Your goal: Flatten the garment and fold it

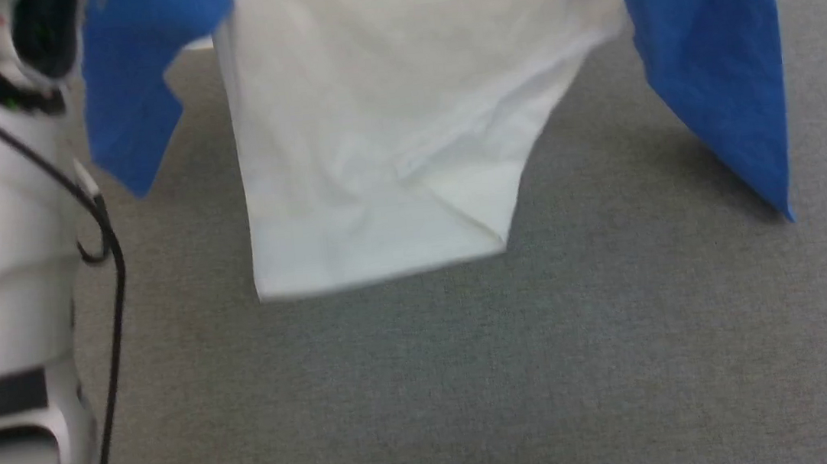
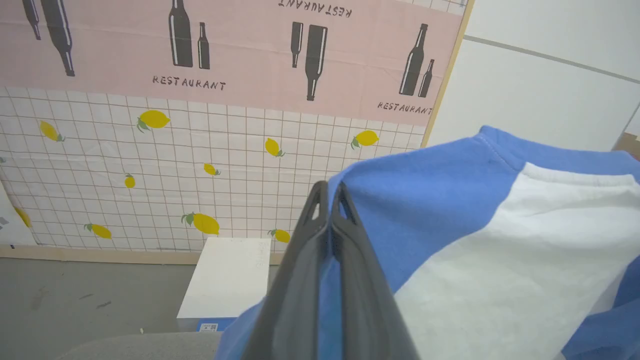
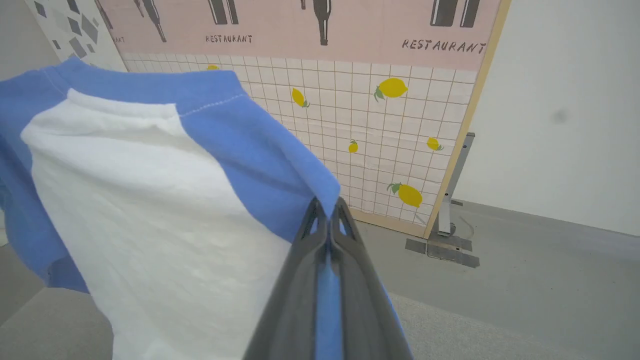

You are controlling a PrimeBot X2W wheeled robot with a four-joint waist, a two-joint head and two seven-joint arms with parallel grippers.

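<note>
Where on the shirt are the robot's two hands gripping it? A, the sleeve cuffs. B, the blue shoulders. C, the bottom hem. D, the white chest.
B: the left hand and the right hand are each shut on blue shoulder cloth of the garment, whose white hem hangs ungripped.

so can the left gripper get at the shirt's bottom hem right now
Probably not. The left gripper is shut on the blue shoulder of the garment, holding it up, and the hem hangs low at the other end. It would have to let go first.
</note>
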